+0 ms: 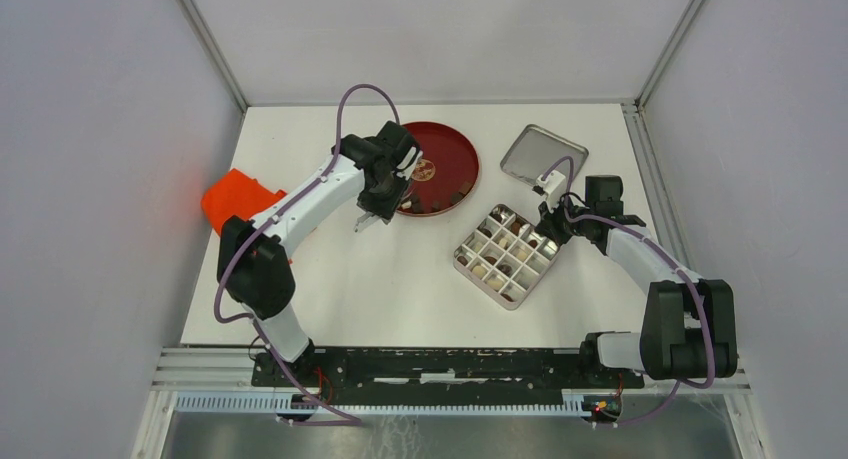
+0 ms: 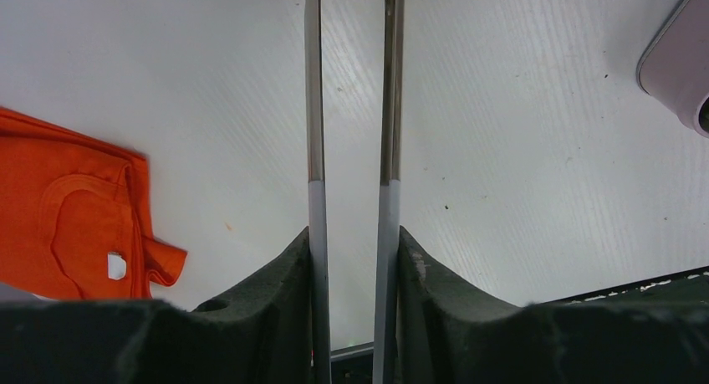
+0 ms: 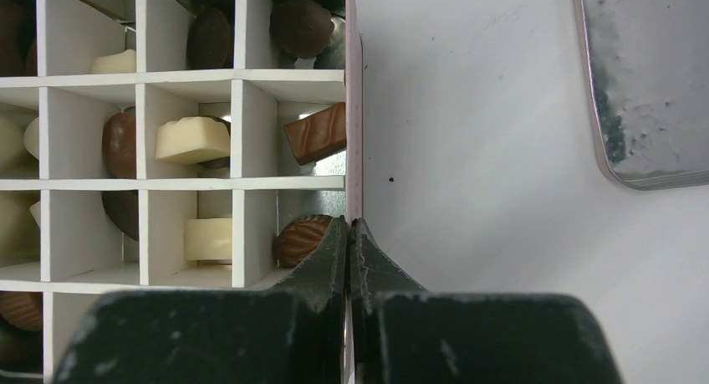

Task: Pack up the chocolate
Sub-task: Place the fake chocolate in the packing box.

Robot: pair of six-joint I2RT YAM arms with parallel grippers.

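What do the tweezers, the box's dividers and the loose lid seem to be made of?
The tweezers look like metal: grey blades with a streaked, brushed shine. The dividers are probably white card: thin, matt, flat strips crossing at right angles. The lid is likely tin: dull silver, mottled reflections, raised rim.

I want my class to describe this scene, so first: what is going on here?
Two robot arms are packing chocolate into a divided box. The right gripper is shut on the box's wall. The left gripper grips tweezers that point at the plate, where more pieces lie; whether the tips hold one cannot be seen. Several cells are filled, some empty. The lid lies beside the box.
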